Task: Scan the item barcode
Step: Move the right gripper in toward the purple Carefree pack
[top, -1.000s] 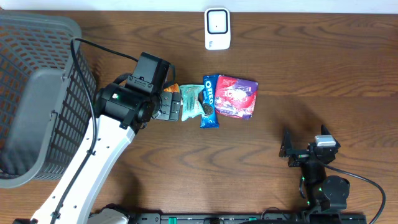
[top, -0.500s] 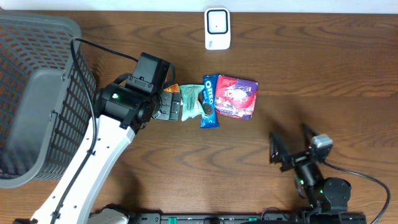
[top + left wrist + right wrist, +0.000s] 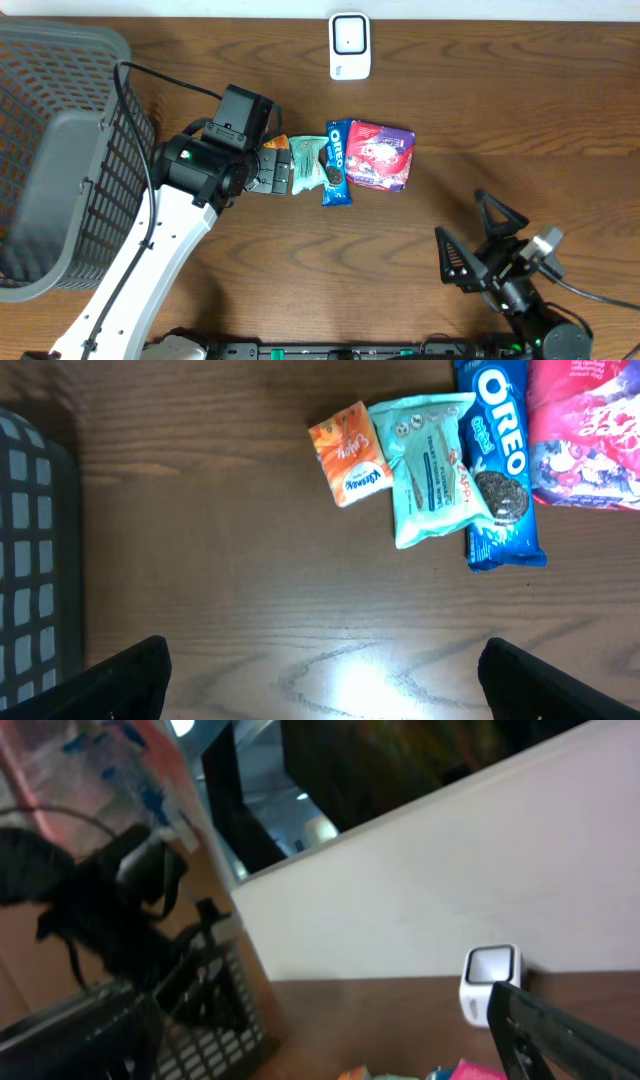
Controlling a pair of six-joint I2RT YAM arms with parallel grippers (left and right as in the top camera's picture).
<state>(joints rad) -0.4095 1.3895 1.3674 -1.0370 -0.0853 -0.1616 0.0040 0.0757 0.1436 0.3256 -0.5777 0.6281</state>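
Observation:
Several snack items lie in a row at mid-table: a small orange packet (image 3: pixel 276 142), a teal pouch (image 3: pixel 307 165), a blue Oreo pack (image 3: pixel 337 162) and a red-purple bag (image 3: pixel 381 155). The white barcode scanner (image 3: pixel 350 45) stands at the far edge. My left gripper (image 3: pixel 268 172) hovers over the table just left of the row, open and empty. In the left wrist view the orange packet (image 3: pixel 348 453), teal pouch (image 3: pixel 432 470) and Oreo pack (image 3: pixel 500 460) lie ahead of its spread fingertips (image 3: pixel 130 675). My right gripper (image 3: pixel 472 240) is open and empty near the front right, tilted upward.
A large grey plastic basket (image 3: pixel 60 40) fills the left end of the table, and its wall shows at the left wrist view's edge (image 3: pixel 25 560). The right wrist view looks across at the scanner (image 3: pixel 490 982), the basket (image 3: pixel 200 1010) and the back wall.
The right arm has swung its open gripper up, fingers now spread toward the table's middle. The left arm and the snacks have not moved.

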